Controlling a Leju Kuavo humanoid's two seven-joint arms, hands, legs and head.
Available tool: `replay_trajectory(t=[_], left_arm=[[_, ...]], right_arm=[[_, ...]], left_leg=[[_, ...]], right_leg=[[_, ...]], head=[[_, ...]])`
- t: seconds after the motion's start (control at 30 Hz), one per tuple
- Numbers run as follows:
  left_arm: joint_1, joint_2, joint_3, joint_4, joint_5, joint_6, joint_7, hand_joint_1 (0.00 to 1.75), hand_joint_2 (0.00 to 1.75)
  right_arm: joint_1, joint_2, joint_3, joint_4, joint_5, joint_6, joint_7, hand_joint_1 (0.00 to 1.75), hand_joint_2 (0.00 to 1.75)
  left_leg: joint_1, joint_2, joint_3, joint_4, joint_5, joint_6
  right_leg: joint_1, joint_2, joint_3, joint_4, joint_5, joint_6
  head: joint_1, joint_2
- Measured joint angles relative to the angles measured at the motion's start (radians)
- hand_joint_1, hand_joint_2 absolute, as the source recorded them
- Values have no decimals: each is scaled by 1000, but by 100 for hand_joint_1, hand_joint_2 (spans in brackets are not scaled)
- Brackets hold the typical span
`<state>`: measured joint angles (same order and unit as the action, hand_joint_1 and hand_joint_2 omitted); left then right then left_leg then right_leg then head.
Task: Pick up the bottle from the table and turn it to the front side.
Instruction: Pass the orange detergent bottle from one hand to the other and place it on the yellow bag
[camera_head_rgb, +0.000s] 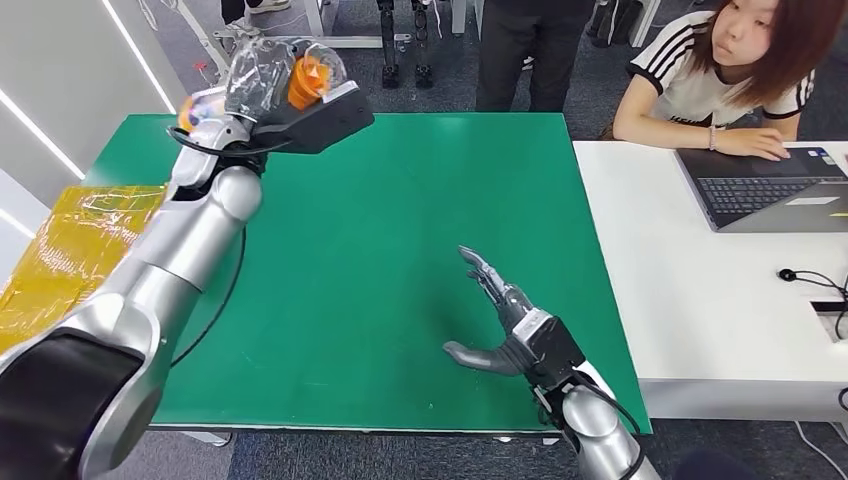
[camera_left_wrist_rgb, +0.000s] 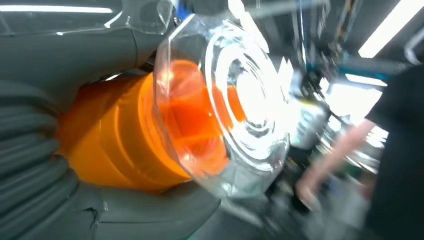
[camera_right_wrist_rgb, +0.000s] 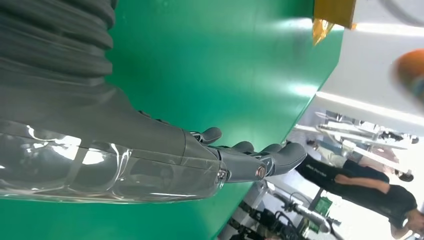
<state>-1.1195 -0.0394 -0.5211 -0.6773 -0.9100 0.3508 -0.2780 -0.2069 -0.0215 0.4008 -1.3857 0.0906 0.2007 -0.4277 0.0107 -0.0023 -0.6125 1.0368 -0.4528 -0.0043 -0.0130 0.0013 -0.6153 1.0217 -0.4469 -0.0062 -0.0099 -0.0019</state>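
My left hand (camera_head_rgb: 300, 110) is raised above the far left corner of the green table (camera_head_rgb: 400, 200) and grips an orange bottle with a clear plastic end. In the left wrist view the bottle (camera_left_wrist_rgb: 235, 100) lies across the palm (camera_left_wrist_rgb: 75, 65), its clear round end facing the camera and its orange part (camera_left_wrist_rgb: 130, 135) pressed against the grey hand. My right hand (camera_head_rgb: 505, 325) hovers low over the near right part of the table, fingers straight and apart, holding nothing. The right wrist view has those fingers (camera_right_wrist_rgb: 250, 157) stretched flat over the green surface (camera_right_wrist_rgb: 215, 60).
A yellow wrapped block (camera_head_rgb: 75, 250) lies at the table's left edge. A white desk (camera_head_rgb: 700, 300) adjoins on the right, with a laptop (camera_head_rgb: 765, 190) and a seated person (camera_head_rgb: 730, 70). Another person (camera_head_rgb: 525, 50) stands behind the table's far edge.
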Motion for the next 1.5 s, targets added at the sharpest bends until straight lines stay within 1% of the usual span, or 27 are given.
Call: replay_trajectory(t=[0.1, 0.17, 0.33, 0.43, 0.53, 0.67, 0.8, 0.97, 1.07, 1.13, 1.23, 1.37, 1.5], left_arm=[[-30, 52, -17, 31, -121, 17, 13, 175, 175], [-35, 82, -25, 48, -158, 30, 15, 175, 175], [-35, 130, -35, 76, -224, 39, 25, 175, 175], [-20, 181, -47, 80, -306, 57, 30, 175, 175], [18, 249, -50, 78, -380, 73, 30, 175, 175], [111, 338, -50, 52, -436, 71, 43, 175, 175], [222, 409, -49, 15, -479, 54, 64, 175, 175], [378, 513, -41, -40, -496, 44, 87, 175, 175], [489, 570, -16, -91, -484, 36, 91, 175, 175], [558, 588, 7, -128, -471, 22, 89, 175, 175], [628, 594, 30, -166, -467, 8, 87, 175, 175], [667, 589, 43, -188, -475, 7, 71, 175, 175], [677, 555, 51, -188, -468, 22, 44, 175, 175]], right_arm=[[5, -14, -16, -11, -8, -1, -5, 0, 175], [13, -23, -27, -19, -10, -1, -10, 0, 175], [33, -33, -43, -36, -6, -4, -20, 0, 175], [68, -37, -58, -61, 7, -7, -33, 0, 175], [108, -38, -83, -94, 17, -7, -40, 0, 175], [153, -40, -123, -136, 23, -5, -43, 0, 175], [181, -45, -154, -156, 24, -4, -52, 0, 175], [201, -45, -179, -161, 24, -8, -56, 0, 175], [227, -45, -196, -170, 25, -13, -62, 0, 175], [239, -45, -204, -181, 27, -10, -63, 0, 175], [244, -45, -209, -193, 32, -2, -59, 0, 175], [243, -43, -213, -195, 34, 0, -53, 0, 175], [235, -39, -213, -197, 40, 3, -45, 0, 175]], left_leg=[[0, 1, 1, 0, 0, 0], [0, 1, 1, 0, 0, 0], [0, 0, 0, 0, 0, 0], [0, 3, 0, 0, -1, 0], [0, 5, 1, 0, -1, -1], [0, 5, 1, -1, -1, -1], [0, 6, 1, -2, -1, -1], [0, 7, 1, -2, -2, -2], [0, 7, 1, -2, -2, -2], [0, 6, 1, -2, -3, -2], [0, 6, 1, -2, -3, -2], [0, 5, 1, -2, -3, -2], [0, 3, 1, -1, -2, -1]], right_leg=[[0, 1, 0, 0, 0, 0], [0, 1, 0, 0, 0, 0], [0, 0, 0, 0, 0, 0], [0, 3, 0, 0, 0, 0], [0, 5, 0, 0, 0, 0], [0, 5, -1, 0, -1, -1], [0, 5, -1, 0, -1, -1], [0, 7, -1, 0, -1, -1], [0, 7, -2, 0, -2, 0], [0, 6, -1, -1, -3, 0], [0, 5, -1, -1, -3, 0], [0, 5, -1, -1, -2, 0], [0, 2, 0, -1, -2, 0]], head=[[0, 0], [0, 0], [0, 0], [0, 0], [0, 0], [0, 0], [0, 0], [0, 0], [0, 0], [0, 0], [0, 0], [0, 0], [1, 0]])
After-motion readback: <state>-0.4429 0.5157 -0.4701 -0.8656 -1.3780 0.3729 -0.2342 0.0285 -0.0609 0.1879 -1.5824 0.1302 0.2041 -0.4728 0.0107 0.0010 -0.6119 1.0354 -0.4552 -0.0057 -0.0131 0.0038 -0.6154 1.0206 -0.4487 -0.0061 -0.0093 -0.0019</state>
